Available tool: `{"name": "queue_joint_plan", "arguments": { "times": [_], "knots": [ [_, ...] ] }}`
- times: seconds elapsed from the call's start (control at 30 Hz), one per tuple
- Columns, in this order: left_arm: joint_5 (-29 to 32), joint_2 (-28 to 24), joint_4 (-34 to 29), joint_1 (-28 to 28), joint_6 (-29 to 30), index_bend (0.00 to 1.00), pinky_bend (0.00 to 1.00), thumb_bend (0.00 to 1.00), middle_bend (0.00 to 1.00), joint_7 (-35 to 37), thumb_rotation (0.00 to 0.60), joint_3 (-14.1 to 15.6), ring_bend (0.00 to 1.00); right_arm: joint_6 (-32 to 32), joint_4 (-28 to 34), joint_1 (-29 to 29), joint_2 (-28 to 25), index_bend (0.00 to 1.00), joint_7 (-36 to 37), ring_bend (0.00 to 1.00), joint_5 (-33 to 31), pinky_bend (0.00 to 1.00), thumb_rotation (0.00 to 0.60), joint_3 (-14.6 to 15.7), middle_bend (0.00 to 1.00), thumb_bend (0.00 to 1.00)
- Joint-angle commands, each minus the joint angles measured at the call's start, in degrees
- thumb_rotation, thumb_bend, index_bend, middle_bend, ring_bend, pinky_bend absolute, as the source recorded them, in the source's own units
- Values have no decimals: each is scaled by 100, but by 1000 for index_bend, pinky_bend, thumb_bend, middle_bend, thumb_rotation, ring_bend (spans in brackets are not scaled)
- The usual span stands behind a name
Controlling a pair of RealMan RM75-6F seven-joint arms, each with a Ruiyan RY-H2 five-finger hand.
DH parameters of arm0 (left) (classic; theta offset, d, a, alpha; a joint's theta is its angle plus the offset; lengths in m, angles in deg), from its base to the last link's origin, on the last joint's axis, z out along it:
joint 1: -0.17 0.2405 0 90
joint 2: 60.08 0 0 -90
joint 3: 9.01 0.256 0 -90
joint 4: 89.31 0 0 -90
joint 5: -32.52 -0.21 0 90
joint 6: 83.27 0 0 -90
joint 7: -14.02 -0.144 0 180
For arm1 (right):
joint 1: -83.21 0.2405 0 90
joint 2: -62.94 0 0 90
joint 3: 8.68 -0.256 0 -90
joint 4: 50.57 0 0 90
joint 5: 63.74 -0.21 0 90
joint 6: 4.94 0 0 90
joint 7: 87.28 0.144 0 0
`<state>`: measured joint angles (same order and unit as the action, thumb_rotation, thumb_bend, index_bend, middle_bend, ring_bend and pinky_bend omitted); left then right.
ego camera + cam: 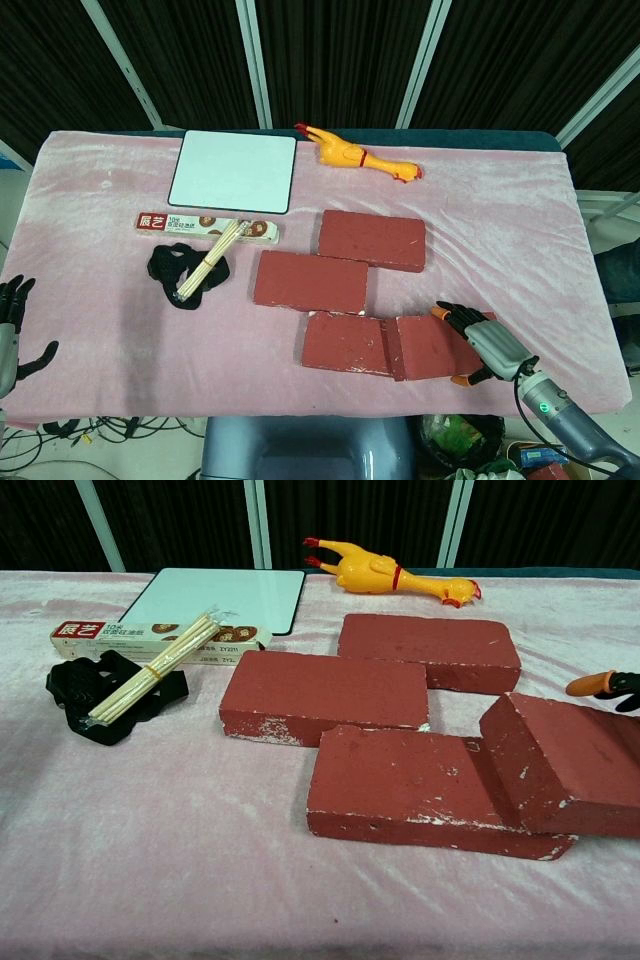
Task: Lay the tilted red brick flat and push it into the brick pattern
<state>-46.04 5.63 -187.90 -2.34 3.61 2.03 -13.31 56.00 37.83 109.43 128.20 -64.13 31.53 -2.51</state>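
Three red bricks lie flat in a stepped pattern: a far one point(371, 240) point(430, 651), a middle one point(310, 282) point(324, 695) and a near one point(345, 345) point(400, 780). The tilted red brick point(435, 347) point(570, 765) leans with its left end up on the near brick's right end. My right hand point(483, 343) point(605, 686) sits at the tilted brick's right end with its fingers spread around the brick's far corner and near edge. My left hand point(14, 325) hangs off the table's left edge, fingers apart and holding nothing.
A yellow rubber chicken point(355, 155) point(392, 576) lies at the back, with a white board point(234, 171) point(218, 598) to its left. A box of baking paper, a bundle of sticks point(212, 255) point(155, 665) and a black strap point(185, 272) point(112, 695) lie left of the bricks.
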Motion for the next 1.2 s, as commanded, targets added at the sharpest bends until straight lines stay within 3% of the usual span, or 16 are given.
{"name": "queue_joint_plan", "arguments": {
  "times": [0.03,1.07,1.2],
  "knots": [
    [0,2,3,2,4,76,0,251,25,2,600,0,0,5,-2,0,6,0,-3,0,-2,95,600,1,0,0],
    [37,16,-8,10,22,76,0,250,25,-68,600,-15,0,-91,42,53,20,0,-185,0,-120,95,600,-35,0,0],
    [56,20,-16,16,30,76,0,251,25,-77,600,-21,0,-129,33,68,52,2,-191,21,-156,95,600,-50,41,0]
  ]
}}
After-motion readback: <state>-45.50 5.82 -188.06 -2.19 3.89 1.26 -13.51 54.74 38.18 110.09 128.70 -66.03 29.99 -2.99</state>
